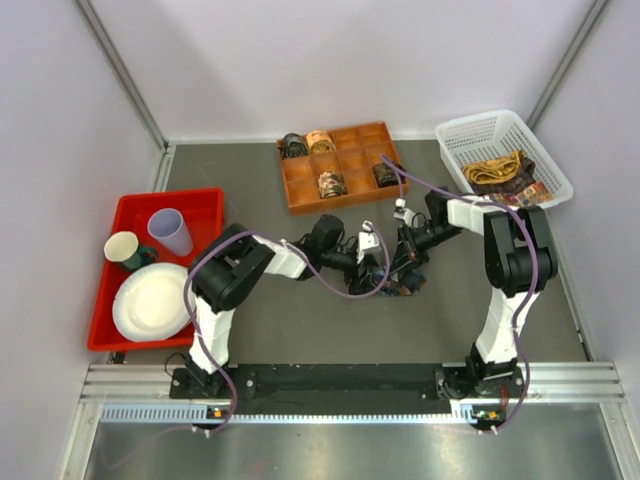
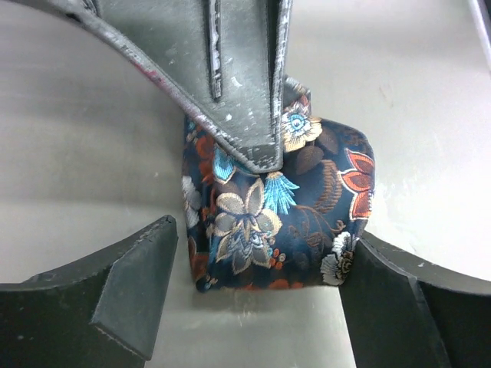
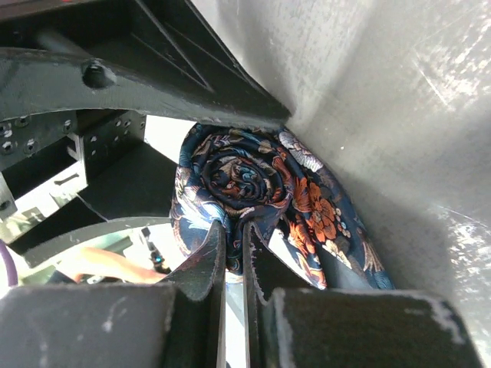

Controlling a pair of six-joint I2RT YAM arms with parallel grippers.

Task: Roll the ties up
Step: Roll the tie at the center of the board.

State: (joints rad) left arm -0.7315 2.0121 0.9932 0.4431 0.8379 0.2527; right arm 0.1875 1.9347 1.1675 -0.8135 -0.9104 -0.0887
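Top view: left claw (image 1: 388, 278) and right claw (image 1: 408, 262) are seen tip to tip mid-table at the rolled tie (image 1: 405, 288). An orange divided box (image 1: 288, 180) holding coils is set just beyond them. A white basket (image 1: 460, 135) is off past the right claw, and a red tray (image 1: 200, 210) is well out past the left arm. Bare grey table (image 1: 300, 330) is seen behind the claws; white walls enclose it.

Left wrist view: left claw (image 2: 257, 268) is spread wide around the tie (image 2: 268, 222), one finger (image 2: 391, 307) touching its edge, the other apart. Right claw (image 2: 259, 157) is planted on the coil from above.

Right wrist view: only here is the spiral end shown. Right claw (image 3: 234, 253) is closed, with the tie's (image 3: 253, 184) outer layer pinched.
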